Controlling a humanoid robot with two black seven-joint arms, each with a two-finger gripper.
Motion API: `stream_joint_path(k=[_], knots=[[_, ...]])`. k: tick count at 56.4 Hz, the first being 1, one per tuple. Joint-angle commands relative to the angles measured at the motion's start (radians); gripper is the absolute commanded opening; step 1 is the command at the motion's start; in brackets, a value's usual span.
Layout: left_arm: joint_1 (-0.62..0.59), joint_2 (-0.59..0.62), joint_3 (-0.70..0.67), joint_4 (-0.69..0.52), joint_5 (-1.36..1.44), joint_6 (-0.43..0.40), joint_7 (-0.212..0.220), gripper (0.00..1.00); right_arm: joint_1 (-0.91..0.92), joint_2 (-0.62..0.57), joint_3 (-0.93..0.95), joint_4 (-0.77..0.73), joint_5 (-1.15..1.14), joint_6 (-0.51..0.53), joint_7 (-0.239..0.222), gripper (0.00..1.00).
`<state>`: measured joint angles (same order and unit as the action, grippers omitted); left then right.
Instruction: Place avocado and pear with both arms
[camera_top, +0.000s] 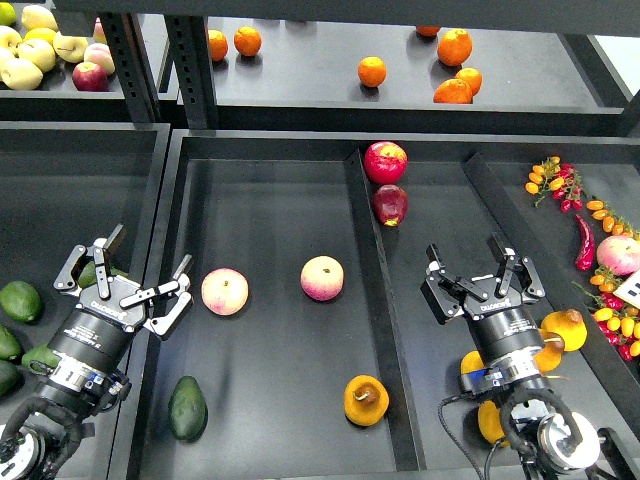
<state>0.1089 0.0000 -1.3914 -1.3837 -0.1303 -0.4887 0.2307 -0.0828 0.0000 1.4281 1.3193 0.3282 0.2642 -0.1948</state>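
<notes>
Hovering open-jawed: left gripper (148, 272), right gripper (471, 262)

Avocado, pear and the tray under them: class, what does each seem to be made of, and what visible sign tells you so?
The avocado: smooth dark green skin with a dull sheen; real or plastic cannot be told.
The pear: orange-yellow, slightly glossy skin with a brown russet patch around the stem dimple; possibly a replica.
The tray: dark matte sheet with raised edges, probably painted metal or plastic.

single head view, looking forward and down, close over dark bins (270, 400), shelf (320, 80) beyond
</notes>
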Motion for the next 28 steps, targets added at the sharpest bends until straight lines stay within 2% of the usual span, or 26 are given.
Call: stream_joint_path(k=[1, 28], knots=[[0.000, 0.000, -0.001, 0.000, -0.002, 0.000, 0.002, 1.00, 0.000, 0.000, 0.000, 0.000, 0.000, 0.003, 0.000, 0.99], [0.000, 0.000, -0.005, 0.000, 0.000, 0.000, 0.001, 1.00, 0.000, 0.000, 0.002, 0.000, 0.000, 0.007, 0.000, 0.99]])
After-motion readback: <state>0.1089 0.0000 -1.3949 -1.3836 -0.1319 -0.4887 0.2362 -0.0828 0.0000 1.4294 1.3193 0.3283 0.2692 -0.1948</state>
